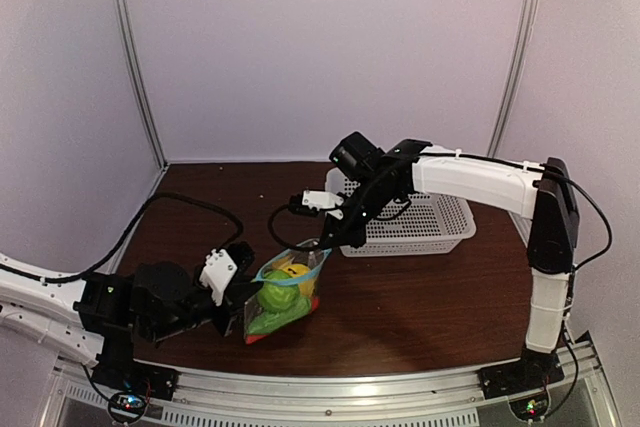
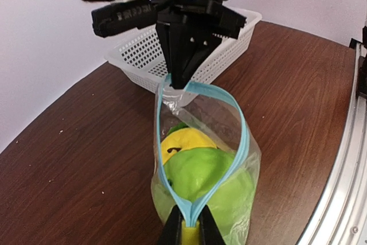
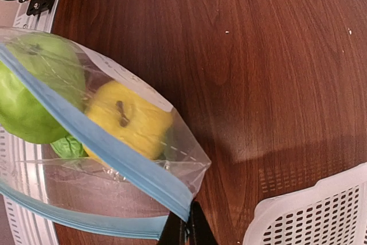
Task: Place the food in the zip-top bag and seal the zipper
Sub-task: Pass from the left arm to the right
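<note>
**ITEM:** zip-top bag, a clear crinkly pouch, loaded

**LOCATION:** on the brown table, just near-left of the white perforated basket. It is strung between the two arms, and its belly appears to rest on the wood

**CONTENTS:**
- green apple, foremost and high under the mouth
- yellow fruit, behind the apple
- a leafy green scrap, lower down
- a red piece, at the bag's low end in the top view
- a fourth piece cannot be told apart

**CLOSURE:** zipper, a teal strip. Its two lips bow apart into a leaf-shaped opening and meet only at the ends, so it is not sealed

**HOLDS:**
- left gripper: fingers pressed together on the near end of the zipper
- right gripper: nipped tight on the far end, at the bag's corner

**ORIENTATION:** the mouth faces up. The long axis lies along the zipper from left gripper to right gripper, running near-left to far-right in the top view

**HANDLING (judged):**
- The film is thin, limp and likely slippery, with no stiffness of its own.
- The load is light but bulky, and the apple crowds the lips.
- The zipper strip is the one firm part, so that is where to take hold.
- Keep one end held and draw a pinch along the axis, with the strip pulled taut so the lips line up
</note>
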